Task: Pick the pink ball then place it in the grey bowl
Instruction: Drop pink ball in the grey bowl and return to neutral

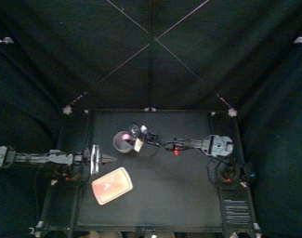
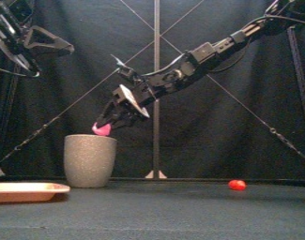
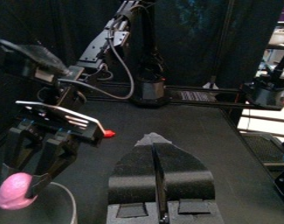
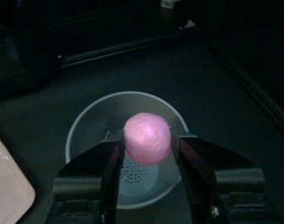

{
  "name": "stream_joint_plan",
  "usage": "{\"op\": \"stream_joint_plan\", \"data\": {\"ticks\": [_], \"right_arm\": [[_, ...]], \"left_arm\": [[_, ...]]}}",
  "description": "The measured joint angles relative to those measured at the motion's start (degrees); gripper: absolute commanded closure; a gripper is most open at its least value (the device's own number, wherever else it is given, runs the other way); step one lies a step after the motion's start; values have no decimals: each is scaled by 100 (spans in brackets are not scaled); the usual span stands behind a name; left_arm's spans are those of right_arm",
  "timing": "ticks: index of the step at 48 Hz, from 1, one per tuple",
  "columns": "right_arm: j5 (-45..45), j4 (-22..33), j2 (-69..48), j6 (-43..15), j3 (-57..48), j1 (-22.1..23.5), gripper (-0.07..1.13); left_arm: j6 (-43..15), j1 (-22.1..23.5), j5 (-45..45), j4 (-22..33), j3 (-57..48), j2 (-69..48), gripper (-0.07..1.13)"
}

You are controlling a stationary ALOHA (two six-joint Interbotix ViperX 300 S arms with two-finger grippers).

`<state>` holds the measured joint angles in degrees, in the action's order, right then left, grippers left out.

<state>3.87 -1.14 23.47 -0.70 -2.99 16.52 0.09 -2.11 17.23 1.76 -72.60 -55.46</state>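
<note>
The right fingers (image 2: 110, 119) pinch the pink ball (image 2: 102, 129) from both sides and hold it in the air over the grey bowl (image 2: 89, 161). In the right wrist view the ball sits inside the circle of the bowl's mouth, a little off its middle. From the front it hangs just above the rim, over the right half of the opening, on the side the arm comes from. So the ball lies straight down from the fingertips, with the opening right under it. The ball is close to round, so it has no long axis to line up. By this showing the carry looks done and what remains is the release. A small shift toward the bowl's middle would give more margin from the near rim, which is the one edge the ball could clip.

The left fingers (image 3: 159, 166) are pressed together and empty. That arm rests at the left side of the counter (image 1: 165, 200), close to the bowl. A tray (image 1: 112, 186) lies in front of the bowl, and a small red toy (image 2: 237, 185) lies well off to the right. Neither is in the way of a lift straight up.
</note>
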Motion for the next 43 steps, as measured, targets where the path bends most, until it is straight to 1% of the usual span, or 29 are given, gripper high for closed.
{"op": "stream_joint_plan", "data": {"ticks": [5, 10, 16, 26, 34, 43], "right_arm": [[-360, -53, 167, 18, 229, 9, 17], [-606, -70, 281, 0, 378, -18, 11], [-729, -62, 369, 0, 483, -26, 10], [-615, -53, 334, 9, 448, -79, 10], [-185, -53, -237, 0, -202, -149, 10], [703, -70, -1327, 0, -1626, -290, 10]], "left_arm": [[-9, 0, 0, 0, -26, 0, 101], [0, 0, 0, 0, -53, 0, 101], [-9, -9, 0, 0, -70, 0, 101], [-9, -9, -9, 0, -79, 0, 101], [0, -9, 0, 0, -97, 0, 101], [0, -9, -9, 0, -149, -9, 101]]}}
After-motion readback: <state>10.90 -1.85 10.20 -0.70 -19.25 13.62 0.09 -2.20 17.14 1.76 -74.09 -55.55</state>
